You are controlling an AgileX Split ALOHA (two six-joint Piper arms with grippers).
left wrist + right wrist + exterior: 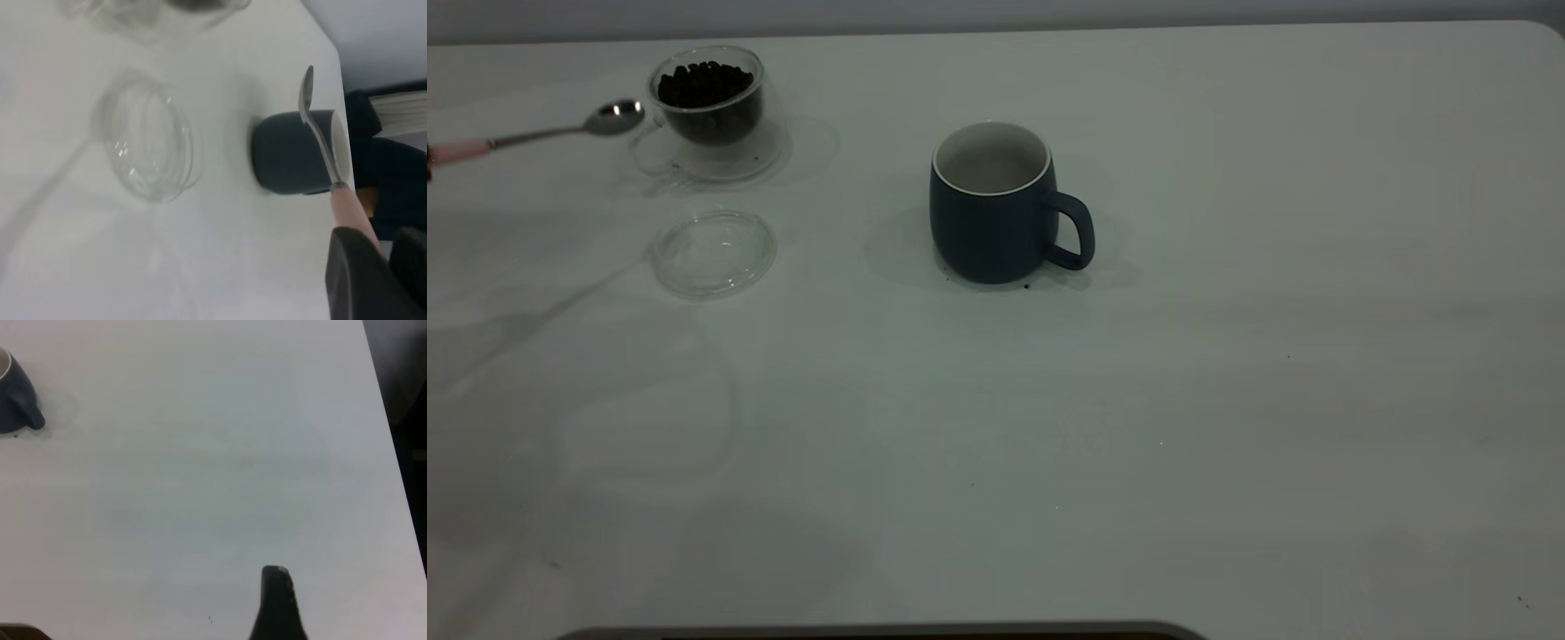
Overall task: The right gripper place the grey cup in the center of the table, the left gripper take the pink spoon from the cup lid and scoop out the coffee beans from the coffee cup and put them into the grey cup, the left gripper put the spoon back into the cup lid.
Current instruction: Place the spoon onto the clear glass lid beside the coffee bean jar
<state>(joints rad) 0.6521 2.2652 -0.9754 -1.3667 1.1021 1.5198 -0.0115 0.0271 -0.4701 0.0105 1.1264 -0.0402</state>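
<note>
From my remote station, the exterior view shows a pale grey wall band (996,13) along the far edge and a dark grey rounded strip (880,632) at the near edge. Tiny dark specks (1288,357) lie scattered toward the right. The left wrist view shows a dark bulky shape (393,167) beside a white ribbed block (400,113) and a small orange patch (364,197).

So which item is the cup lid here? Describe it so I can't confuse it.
On the white table, look left of the grey cup at the centre. The cup lid lies just in front of the coffee cup of coffee beans. It is a flat, empty, clear disc with a low rim.
</note>
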